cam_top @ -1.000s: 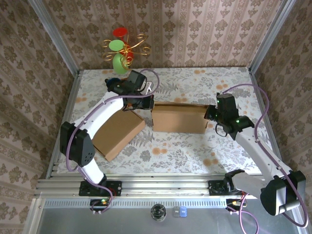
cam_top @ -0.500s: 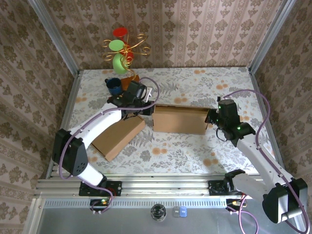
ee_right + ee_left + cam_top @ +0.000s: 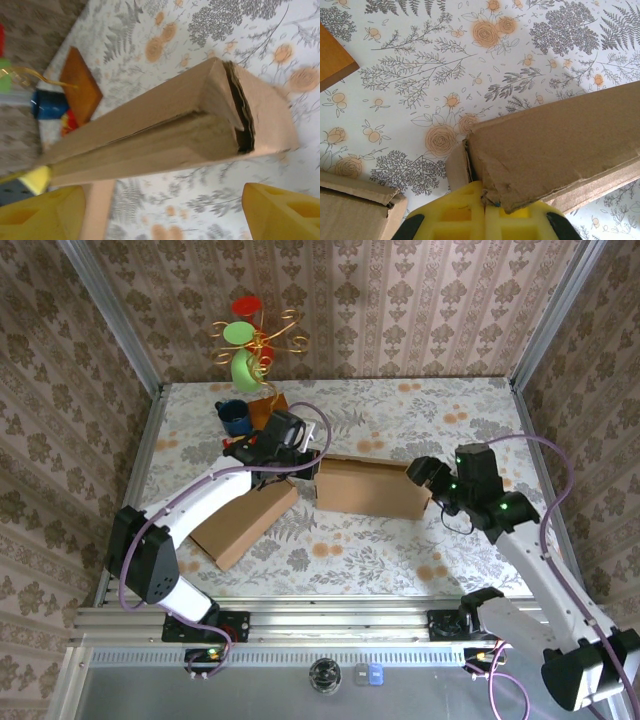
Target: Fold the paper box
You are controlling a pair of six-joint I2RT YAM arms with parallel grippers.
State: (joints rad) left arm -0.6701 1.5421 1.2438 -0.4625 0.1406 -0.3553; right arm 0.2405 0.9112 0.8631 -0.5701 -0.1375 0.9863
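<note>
Two grippers flanked the paper box (image 3: 365, 488), which lay across the middle of the floral table (image 3: 400, 550). The left gripper (image 3: 484, 197) had its yellow fingers pressed together at the box's left end, apparently nipping a torn flap edge. The right gripper (image 3: 424, 476) stood just off the right end, fingers (image 3: 280, 207) spread wide, holding nothing.

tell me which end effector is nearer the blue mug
Left. The left end effector grips the box near the blue mug; the right end effector is open at the box's opposite end.
</note>
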